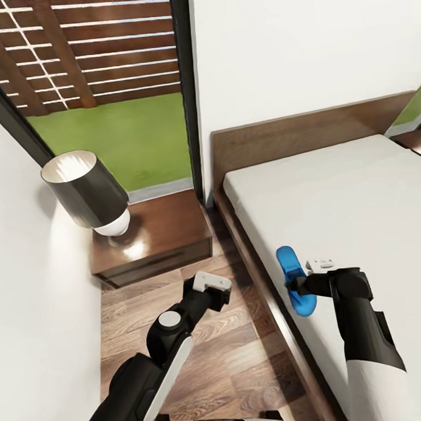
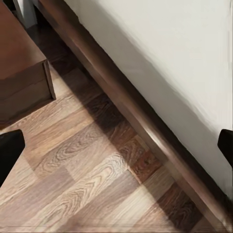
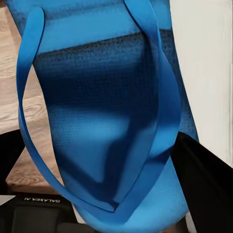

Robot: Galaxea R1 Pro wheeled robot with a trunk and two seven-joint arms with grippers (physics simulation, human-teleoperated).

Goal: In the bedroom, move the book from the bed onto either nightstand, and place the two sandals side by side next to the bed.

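— Over the bed's (image 1: 355, 193) near edge: a blue sandal (image 1: 295, 280), pinched by the right gripper (image 1: 296, 286). Fingers clamped on the sole, dark at either side of it in the right wrist view, straps (image 3: 145, 97) facing that camera.

— Resting on the mattress, or lifted?

— Lifted. Seen wholly over the pale mattress, wood floor (image 1: 197, 356) showing past it in the wrist view.

— And the left gripper (image 1: 220, 293)?

— Hanging low over the floor, between the nightstand (image 1: 157, 243) and the bed frame. Fingertips (image 2: 9, 150) spread wide at the edges of the left wrist view, nothing between them, only floorboards and the bed's side rail below.

— On the nightstand?

— Lamp (image 1: 91, 193), black shade, white base, towards the wall side. Rest of the glossy brown top bare. Behind it a window (image 1: 102, 74) onto green grass and a slatted wooden fence.
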